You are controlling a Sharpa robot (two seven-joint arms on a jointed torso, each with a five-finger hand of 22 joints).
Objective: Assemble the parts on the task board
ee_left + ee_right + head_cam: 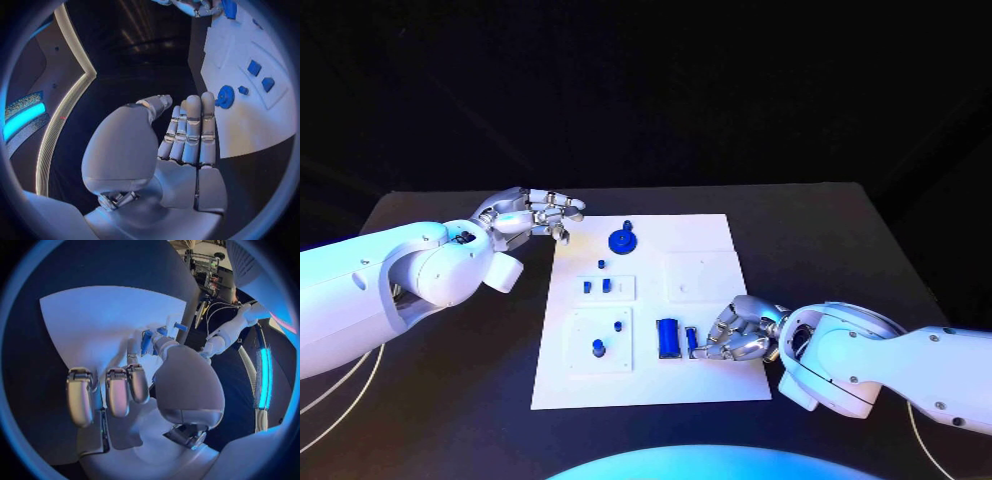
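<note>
Parts sit spread over the task board (704,385), the white plate at the middle of the black tabletop (444,420), and we find them between our two robot hands; the right robot hand (744,332) hangs above the board's near right portion, its fingers curled down over a slim blue upright piece (691,340) just beside a dark rectangular block (669,337); in the right wrist view the fingertips (147,342) close around small blue pieces (164,331), yet we cannot tell whether the piece is truly pinched or merely touched. The left robot hand (531,213) hangs off the board's far left corner, over bare tabletop, fingers bent and close together with nothing between them; in the left wrist view its fingers (190,131) lie side by side, pointing toward the board's edge; the round blue gear (625,240) lies nearest this hand, just beyond its fingertips, well apart from the right robot hand.

Between the two hands, nothing stands in the way but the parts themselves: a tiny blue peg (600,263) near the gear; a pair of small blue blocks (597,286) in a raised white square; two more blue pegs (603,338) in a second square, level with the right robot hand and apart from it; a plain white square (701,277) lies just beyond the right robot hand.

The parts are a deep, glossy blue, small against the plate; the gear is toothed, with a knob at its rim.
</note>
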